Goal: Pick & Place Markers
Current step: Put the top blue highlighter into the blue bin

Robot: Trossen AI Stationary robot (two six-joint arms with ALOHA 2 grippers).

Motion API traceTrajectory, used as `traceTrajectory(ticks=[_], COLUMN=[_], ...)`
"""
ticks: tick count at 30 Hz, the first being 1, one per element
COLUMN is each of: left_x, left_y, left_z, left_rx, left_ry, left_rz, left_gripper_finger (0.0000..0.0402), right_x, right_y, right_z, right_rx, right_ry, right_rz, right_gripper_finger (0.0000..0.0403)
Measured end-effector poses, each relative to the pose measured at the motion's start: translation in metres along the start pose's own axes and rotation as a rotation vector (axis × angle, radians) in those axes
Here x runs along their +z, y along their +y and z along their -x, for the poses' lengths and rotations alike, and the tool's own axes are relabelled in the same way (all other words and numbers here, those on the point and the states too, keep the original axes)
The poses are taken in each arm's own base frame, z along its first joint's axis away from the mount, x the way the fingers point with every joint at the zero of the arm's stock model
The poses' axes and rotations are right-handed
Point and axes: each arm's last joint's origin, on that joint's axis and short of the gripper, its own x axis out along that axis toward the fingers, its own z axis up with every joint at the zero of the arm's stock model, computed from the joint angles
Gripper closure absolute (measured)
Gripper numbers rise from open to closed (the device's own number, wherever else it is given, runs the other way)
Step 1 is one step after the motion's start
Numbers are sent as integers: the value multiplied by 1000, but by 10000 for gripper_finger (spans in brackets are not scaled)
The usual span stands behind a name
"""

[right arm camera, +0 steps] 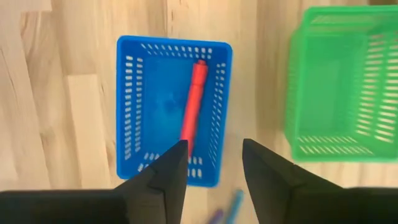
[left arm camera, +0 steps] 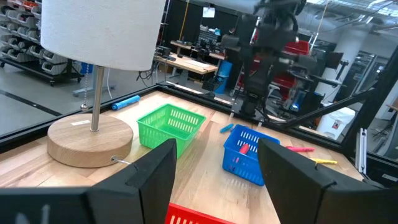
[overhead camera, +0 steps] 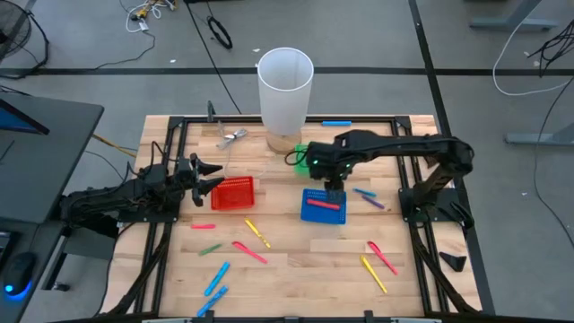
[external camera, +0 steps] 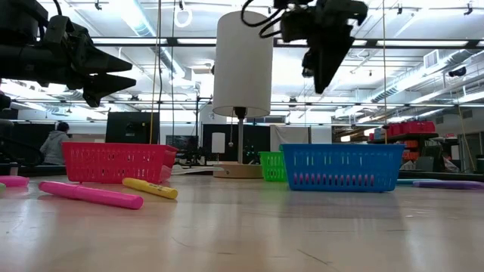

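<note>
1. Left gripper [overhead camera: 208,180] parked just beside the red basket [overhead camera: 235,193], jaws apart, empty, waiting.
2. Loose markers [overhead camera: 250,252] scattered on the table [overhead camera: 296,260].
3. Red marker [right arm camera: 193,106] lying in the blue basket [right arm camera: 174,109], apparently dropped.
4. Right gripper [right arm camera: 212,163] above that basket, jaws open, empty.

I'm looking into a robotics lab: beyond the wooden table [external camera: 242,227] I see ceiling strip lights [external camera: 144,19], parts-bin shelving [left arm camera: 25,28], workbenches with monitors [external camera: 132,128], and cables [overhead camera: 220,31] behind it on grey floor.
</note>
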Motion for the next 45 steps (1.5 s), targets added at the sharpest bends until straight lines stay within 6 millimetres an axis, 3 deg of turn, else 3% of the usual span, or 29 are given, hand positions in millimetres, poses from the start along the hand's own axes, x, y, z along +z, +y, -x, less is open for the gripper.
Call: traceTrajectory(ticks=[10, 17, 21, 33, 37, 45], left_x=[0, 0, 0, 0, 0, 0], left_y=[0, 0, 0, 0, 0, 0], left_z=[0, 0, 0, 0, 0, 0], left_rx=[0, 0, 0, 0, 0, 0], left_ry=[0, 0, 0, 0, 0, 0], left_rz=[0, 0, 0, 0, 0, 0], left_gripper_finger=[170, 170, 170, 170, 170, 170], right_x=[-36, -53, -67, -111, -116, -110], right_y=[-7, -10, -10, -7, -7, -15], right_z=[44, 61, 54, 6, -6, -7], right_rx=[-18, -24, -22, -11, -9, -66], right_ry=[-38, -62, -46, 16, 26, -40], right_rz=[61, 51, 60, 56, 74, 165], right_gripper_finger=[248, 248, 248, 248, 248, 248])
